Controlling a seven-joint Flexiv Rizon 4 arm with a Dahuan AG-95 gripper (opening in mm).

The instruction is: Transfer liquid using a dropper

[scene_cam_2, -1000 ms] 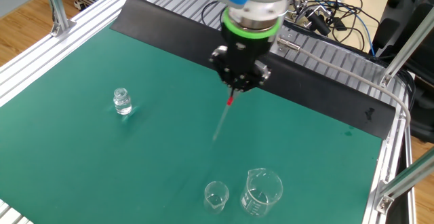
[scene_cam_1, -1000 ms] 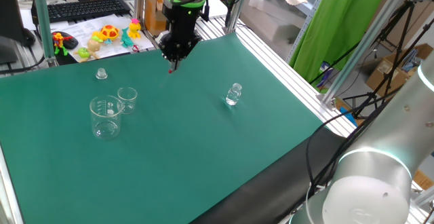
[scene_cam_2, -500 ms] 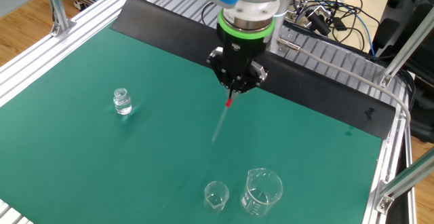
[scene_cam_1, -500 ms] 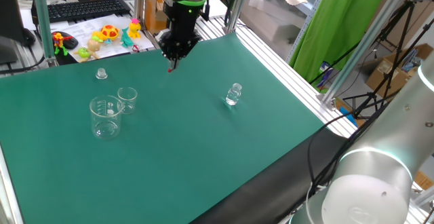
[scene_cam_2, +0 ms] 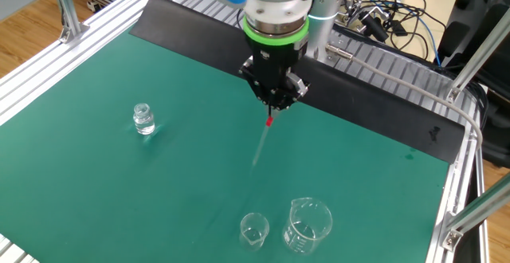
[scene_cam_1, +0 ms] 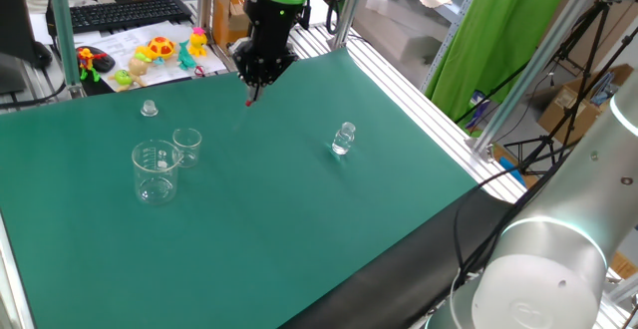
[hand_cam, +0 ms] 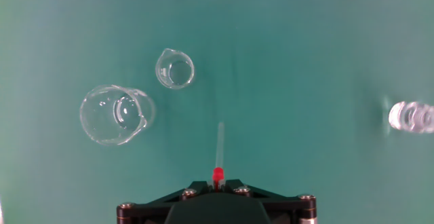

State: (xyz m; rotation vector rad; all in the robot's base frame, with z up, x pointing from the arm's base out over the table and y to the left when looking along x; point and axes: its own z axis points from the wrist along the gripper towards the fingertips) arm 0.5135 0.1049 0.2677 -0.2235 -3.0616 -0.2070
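Aloft, dropper [scene_cam_2: 264,138] pinched (mid-mat [scene_cam_2: 119,191]), beakers [scene_cam_2: 295,225] apart

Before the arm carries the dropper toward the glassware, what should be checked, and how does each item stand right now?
1. Grip on the dropper: ok. The gripper is shut on its red end, and the clear stem hangs down.
2. Stem clear of the green mat: ok, it hangs in the air above it.
3. Small beaker upright and open: ok.
4. Large beaker upright, apart from the small one: ok.
5. Vial out of the way: ok, it stands alone on the far side of the mat.
6. Liquid in the dropper or the beakers: cannot tell.
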